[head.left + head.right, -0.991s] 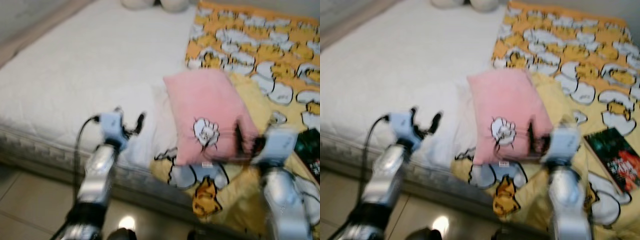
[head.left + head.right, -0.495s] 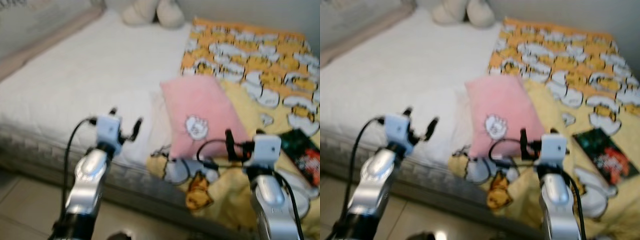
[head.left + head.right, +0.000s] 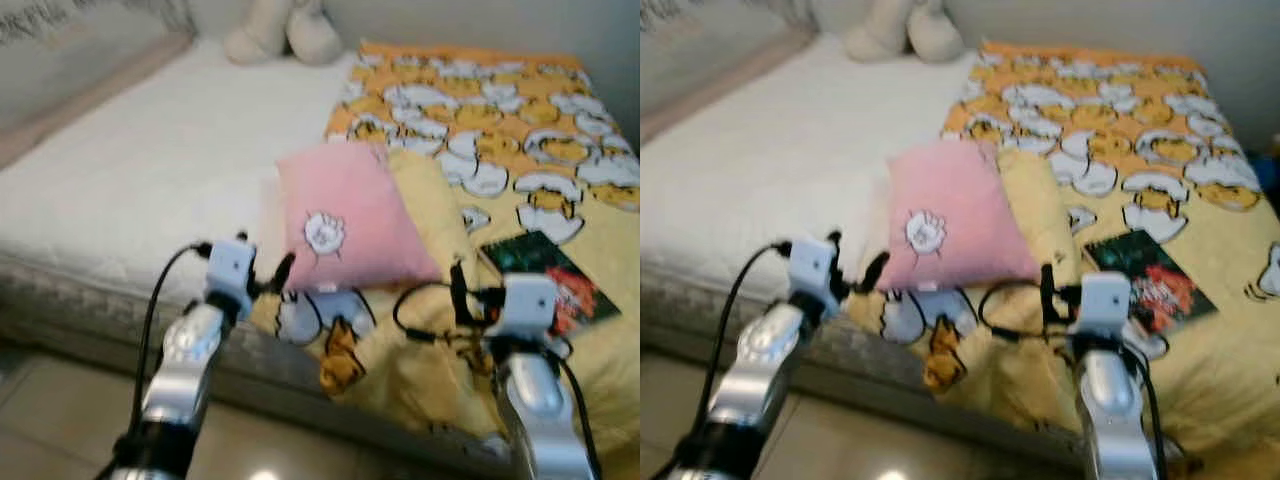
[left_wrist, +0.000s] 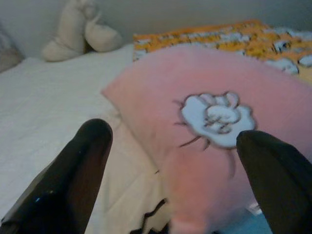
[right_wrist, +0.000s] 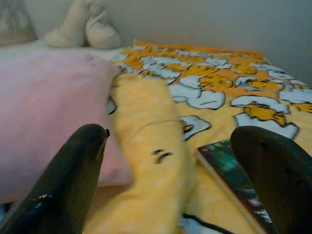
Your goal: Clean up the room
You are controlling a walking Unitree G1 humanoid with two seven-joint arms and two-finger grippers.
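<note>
Both arms reach over the bed's edge: the left gripper (image 3: pixel 262 275) spread wide just short of the pink pillow (image 3: pixel 345 215), the right gripper (image 3: pixel 1065 295) equally spread and empty near a book (image 3: pixel 1148 281). Pillow and book lie loose on the rumpled yellow blanket (image 3: pixel 520 150); a plush toy (image 3: pixel 280 28) sits at the bed's (image 3: pixel 130 160) far end. Tidying appears barely begun.
</note>
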